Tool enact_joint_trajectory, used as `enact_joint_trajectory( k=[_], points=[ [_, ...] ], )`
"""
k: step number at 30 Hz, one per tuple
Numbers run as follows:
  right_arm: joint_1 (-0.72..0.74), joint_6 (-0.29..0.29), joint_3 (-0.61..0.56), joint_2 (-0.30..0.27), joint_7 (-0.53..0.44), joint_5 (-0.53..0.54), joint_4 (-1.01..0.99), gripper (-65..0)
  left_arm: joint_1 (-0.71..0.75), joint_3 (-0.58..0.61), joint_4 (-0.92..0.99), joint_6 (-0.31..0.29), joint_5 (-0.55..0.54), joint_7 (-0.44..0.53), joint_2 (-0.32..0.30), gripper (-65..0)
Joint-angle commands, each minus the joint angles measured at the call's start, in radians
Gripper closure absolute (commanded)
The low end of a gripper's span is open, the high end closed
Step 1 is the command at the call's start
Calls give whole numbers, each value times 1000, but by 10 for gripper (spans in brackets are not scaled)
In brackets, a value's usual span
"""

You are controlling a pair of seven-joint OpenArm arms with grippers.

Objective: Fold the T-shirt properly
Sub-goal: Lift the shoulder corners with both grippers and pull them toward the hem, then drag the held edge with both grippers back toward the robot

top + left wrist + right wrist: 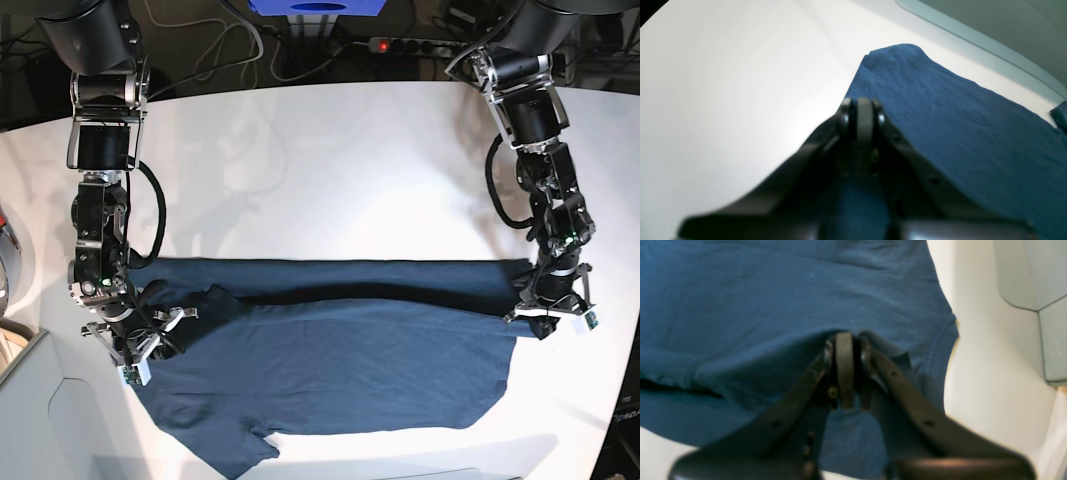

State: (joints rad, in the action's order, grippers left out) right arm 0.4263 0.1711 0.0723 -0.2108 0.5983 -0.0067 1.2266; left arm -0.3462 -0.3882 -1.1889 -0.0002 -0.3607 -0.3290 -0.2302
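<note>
The dark navy T-shirt (330, 350) lies across the white table, its upper part folded over along a horizontal crease; a sleeve points to the lower left. My left gripper (527, 322), on the base view's right, is shut on the shirt's right edge; in the left wrist view the closed gripper (863, 110) pinches the fabric (940, 110). My right gripper (185, 315), on the base view's left, is shut on a fold of the shirt near its left end; in the right wrist view the gripper (845, 343) clamps the cloth (756, 300) beside a hemmed edge.
The white table (330, 170) extends behind the shirt. A grey-green bin (40, 420) stands at the lower left and shows in the right wrist view (1040, 290). Cables and a power strip (405, 45) lie beyond the table's back edge.
</note>
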Motion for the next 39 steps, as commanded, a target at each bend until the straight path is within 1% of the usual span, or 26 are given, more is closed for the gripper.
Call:
enact_joint_trajectory(
  k=[1,4,5,6,8,11,13,16,19,22,26,32,36,39],
  points=[
    [29,11,4,-9,-2,3,18,-118,-29,1,-19,-1,-7,26,-15,-114],
    [29,46,4,-9,15,3,25,-269,-29,1,-30,-1,-1,28,-15,-247],
    [29,54,5,-9,12,3,25,-307,-29,-1,-39,-1,-4,28,-15,-276],
    [29,54,10,-9,10,3,26,-328,-26,-2,-52,-1,-7,28,-15,-292],
    [27,54,11,-23,10,3,26,-334,-21,-7,-90,-1,-7,26,-15,-301],
    [12,54,11,-37,10,4,26,-334,40,-8,-161,4,-7,24,-16,-303],
    [-8,54,13,-62,10,4,35,-342,86,-8,-182,4,-7,28,-16,-304],
    [-50,54,14,-77,8,4,89,-347,144,-10,-161,2,-7,29,-16,-304],
    [-105,54,56,-77,8,4,166,-389,183,-10,-124,2,-7,31,-16,-304],
    [-142,54,83,-75,8,4,206,-403,181,-12,-62,1,-8,32,-16,-304],
    [-174,54,87,-75,8,4,216,-403,160,-65,2,1,-8,32,-15,-304],
    [-200,54,87,-77,8,4,215,-405,128,-70,77,1,-1,34,-16,-304],
    [-202,54,88,-77,8,3,215,-405,126,-38,86,-1,1,104,-11,-304],
    [-202,54,88,-92,8,3,215,-405,128,4,99,1,1,127,-15,-304]
  ],
)
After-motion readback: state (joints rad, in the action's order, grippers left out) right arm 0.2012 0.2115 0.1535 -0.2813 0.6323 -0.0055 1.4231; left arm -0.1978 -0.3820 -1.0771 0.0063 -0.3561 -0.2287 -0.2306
